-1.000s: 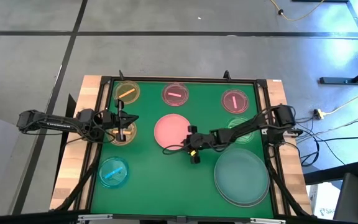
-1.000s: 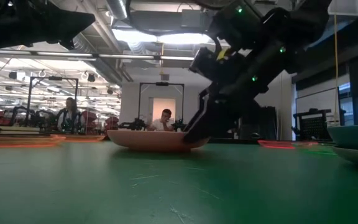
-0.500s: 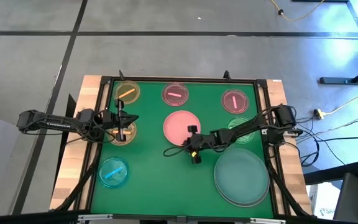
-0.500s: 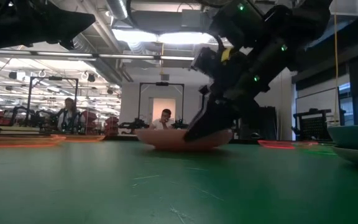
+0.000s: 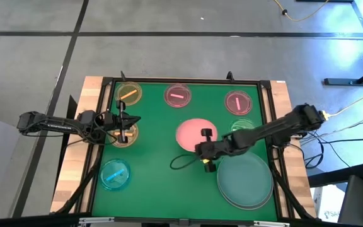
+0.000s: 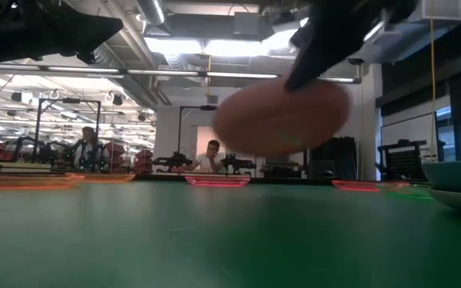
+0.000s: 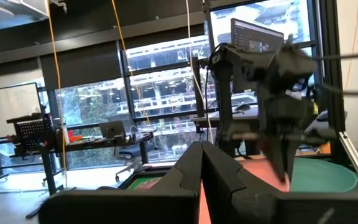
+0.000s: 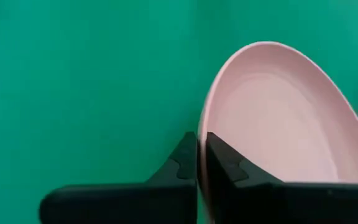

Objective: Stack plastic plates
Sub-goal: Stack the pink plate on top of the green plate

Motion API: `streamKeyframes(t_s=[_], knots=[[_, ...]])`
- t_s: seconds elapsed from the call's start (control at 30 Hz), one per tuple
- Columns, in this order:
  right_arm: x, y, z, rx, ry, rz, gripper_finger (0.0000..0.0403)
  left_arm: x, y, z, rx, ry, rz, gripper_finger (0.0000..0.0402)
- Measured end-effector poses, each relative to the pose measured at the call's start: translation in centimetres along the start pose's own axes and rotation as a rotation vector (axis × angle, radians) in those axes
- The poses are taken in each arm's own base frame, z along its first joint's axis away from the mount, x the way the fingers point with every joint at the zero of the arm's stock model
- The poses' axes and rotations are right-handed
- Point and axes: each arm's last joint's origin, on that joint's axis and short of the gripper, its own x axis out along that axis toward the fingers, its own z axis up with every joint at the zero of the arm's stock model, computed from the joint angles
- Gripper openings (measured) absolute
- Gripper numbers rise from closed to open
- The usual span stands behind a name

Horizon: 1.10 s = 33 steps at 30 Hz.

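Two arms reach over the green worktop (image 5: 150, 183); the right gripper (image 5: 205, 149) is clenched on the rim of the medium pink plate (image 5: 193, 133), its fingers (image 8: 188, 163) pinching the plate's edge in the right wrist view, and the low view shows the plate raised clear of the worktop; just beside that gripper, toward the right arm's base, lies the large pale-teal plate (image 5: 245, 180) stacked on a grey one, its rim showing at the edge of the low view (image 6: 457, 178); a small green plate (image 5: 243, 128) lies near the arm on the far side; beyond the gripper, along the worktop's far edge, sit two small pink plates (image 5: 178, 96) (image 5: 238, 102) and a small yellow plate (image 5: 128, 94); the left gripper (image 5: 123, 123) hangs with its fingers pressed together and holding nothing over another small yellow plate (image 5: 122, 134); near it, toward the front edge, rests the small blue plate (image 5: 115, 174).
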Motion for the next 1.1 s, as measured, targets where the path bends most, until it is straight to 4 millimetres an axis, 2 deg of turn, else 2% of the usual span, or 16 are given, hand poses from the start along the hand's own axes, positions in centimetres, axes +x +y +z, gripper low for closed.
streamKeyframes(t_s=[0.3,0.47,0.63,0.77,0.87,0.97,1.1], knots=[[-7.7,2.8,-0.4,0.202,0.133,0.169,0.0003,0.0,0.0,0.0,0.000,-0.001,-0.003,0.0003],[-10.4,4.1,-1.2,0.405,0.195,0.258,0.0003,0.0,0.0,0.0,0.000,-0.001,-0.003,0.0003],[-10.9,5.9,-2.6,0.499,0.303,0.285,0.0003,0.0,0.0,0.0,-0.001,-0.001,-0.003,0.0003],[-10.8,6.5,-3.4,0.657,0.466,0.352,0.0003,0.0,0.0,0.0,-0.003,-0.001,-0.003,0.0003],[-10.6,6.7,-3.5,0.676,0.449,0.349,0.0003,0.0,0.0,0.0,-0.017,-0.001,-0.004,0.0003],[-9.4,7.1,-4.2,0.684,0.419,0.279,0.0003,0.0,0.0,0.0,-0.028,0.001,-0.004,0.0003],[-7.5,7.9,-5.0,0.694,0.485,0.315,0.0003,0.0,0.0,0.0,-0.028,0.002,-0.004,0.0003]])
